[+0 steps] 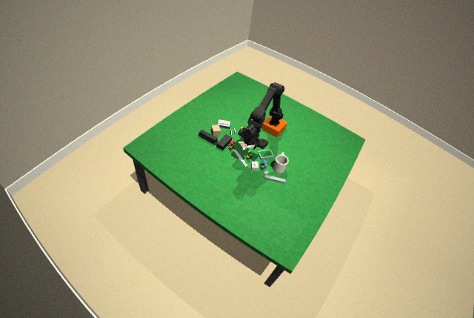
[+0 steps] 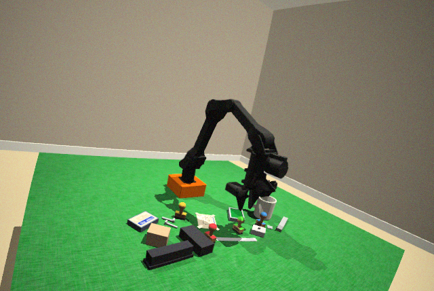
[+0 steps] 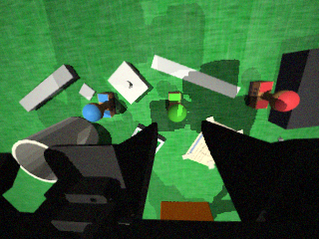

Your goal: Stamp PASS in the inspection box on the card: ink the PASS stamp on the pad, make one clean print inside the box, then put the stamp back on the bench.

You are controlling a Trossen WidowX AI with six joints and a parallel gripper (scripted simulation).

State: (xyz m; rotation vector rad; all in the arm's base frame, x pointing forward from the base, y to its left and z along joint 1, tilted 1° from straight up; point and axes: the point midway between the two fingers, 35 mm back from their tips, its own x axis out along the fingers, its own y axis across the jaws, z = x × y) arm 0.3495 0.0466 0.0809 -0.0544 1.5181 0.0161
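My gripper (image 2: 245, 207) (image 3: 178, 125) is partly open and empty, pointing down above the bench. In the wrist view, the green-knobbed stamp (image 1: 249, 155) (image 2: 240, 225) (image 3: 176, 112) stands just beyond the gap between the fingertips, below them. Stamps with a red knob (image 1: 231, 144) (image 2: 212, 227) (image 3: 284, 101), a blue knob (image 2: 263, 215) (image 3: 93, 113) and a yellow knob (image 2: 182, 205) also stand on the bench. No stamp wording is readable. The pale card (image 2: 205, 220) (image 3: 200, 149) lies near the green-filled, light-rimmed pad (image 1: 265, 153) (image 2: 235, 214), which the left finger partly hides in the wrist view.
A grey mug (image 1: 280, 164) (image 2: 264, 208) (image 3: 35, 156) stands beyond the pad. A white block (image 1: 255, 165) (image 2: 258, 230) (image 3: 128, 83), light bars, black blocks (image 2: 196, 240) (image 3: 299, 90), a tan block (image 2: 158, 235) and a blue-and-white box (image 2: 142, 221) lie around. The orange base (image 1: 274, 127) (image 2: 185, 188) carries the arm.
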